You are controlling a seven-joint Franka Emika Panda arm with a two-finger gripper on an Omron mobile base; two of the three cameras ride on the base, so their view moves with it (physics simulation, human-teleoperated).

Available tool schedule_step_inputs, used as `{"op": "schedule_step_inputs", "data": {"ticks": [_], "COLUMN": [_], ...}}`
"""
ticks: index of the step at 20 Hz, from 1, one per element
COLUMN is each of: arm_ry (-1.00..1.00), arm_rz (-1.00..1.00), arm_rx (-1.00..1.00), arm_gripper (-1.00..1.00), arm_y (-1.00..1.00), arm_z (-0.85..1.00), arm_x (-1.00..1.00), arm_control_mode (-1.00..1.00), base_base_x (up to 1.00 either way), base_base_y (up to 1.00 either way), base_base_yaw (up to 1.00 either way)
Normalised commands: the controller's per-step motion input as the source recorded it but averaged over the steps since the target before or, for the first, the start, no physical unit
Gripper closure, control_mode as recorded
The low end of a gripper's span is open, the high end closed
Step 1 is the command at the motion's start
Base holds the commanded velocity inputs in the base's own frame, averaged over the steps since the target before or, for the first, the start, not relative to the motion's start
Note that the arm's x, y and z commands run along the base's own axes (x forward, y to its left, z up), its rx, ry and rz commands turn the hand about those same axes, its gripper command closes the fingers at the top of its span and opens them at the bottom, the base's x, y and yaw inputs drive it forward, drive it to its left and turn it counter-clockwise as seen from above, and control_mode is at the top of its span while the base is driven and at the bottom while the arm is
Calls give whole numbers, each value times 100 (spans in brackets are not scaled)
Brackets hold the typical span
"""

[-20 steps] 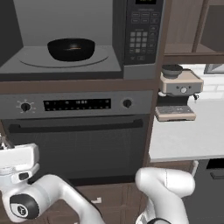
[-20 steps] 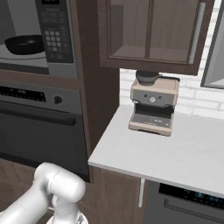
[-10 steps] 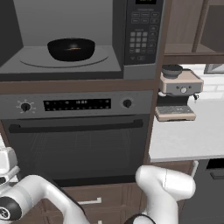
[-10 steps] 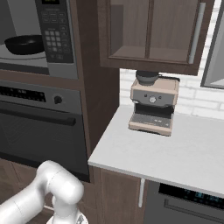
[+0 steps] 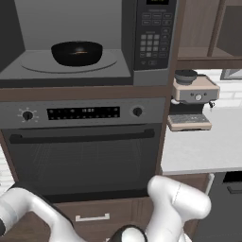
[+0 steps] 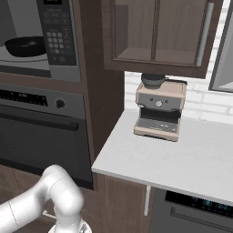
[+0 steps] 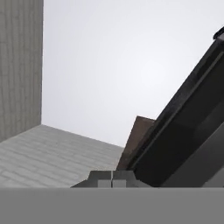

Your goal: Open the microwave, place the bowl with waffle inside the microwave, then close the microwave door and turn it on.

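- The hand (image 7: 112,176) is clenched with nothing between its tips; it sits low, pointing up past a dark slanted panel edge toward a pale wall and a tiled surface.
- The white arm (image 5: 177,203) bends low in front of the black oven (image 5: 85,156), whose long bar handle (image 5: 80,137) runs across its door under a row of knobs and a display.
- To the right, the pale bench (image 6: 182,154) carries a beige coffee machine (image 6: 159,111) with a small dark cup (image 6: 153,80) on top.
- Above the oven, the microwave (image 5: 153,42) stands open; its light grey interior is exposed, keypad panel on the right.
- The bowl with waffle (image 5: 76,53) rests on the round turntable (image 5: 108,61) inside the microwave, roughly central; golden-brown waffle shows faintly inside the black bowl.
- Farther right, wooden wall cabinets (image 6: 159,32) hang above the bench.
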Motion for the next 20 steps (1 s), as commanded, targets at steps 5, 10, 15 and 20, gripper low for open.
{"op": "schedule_step_inputs", "data": {"ticks": [5, 10, 15, 20], "arm_ry": [-16, -22, -17, -5], "arm_rz": [-4, -6, -3, 1], "arm_rx": [0, 5, 18, 36], "arm_gripper": [100, 100, 100, 100], "arm_y": [35, 12, -2, -44], "arm_z": [25, 44, 61, 64], "arm_x": [0, 0, -7, -40], "arm_control_mode": [-100, -100, -100, -100], "base_base_x": [0, 0, 0, 0], "base_base_y": [0, 0, 0, 0], "base_base_yaw": [0, 0, 0, 0]}}
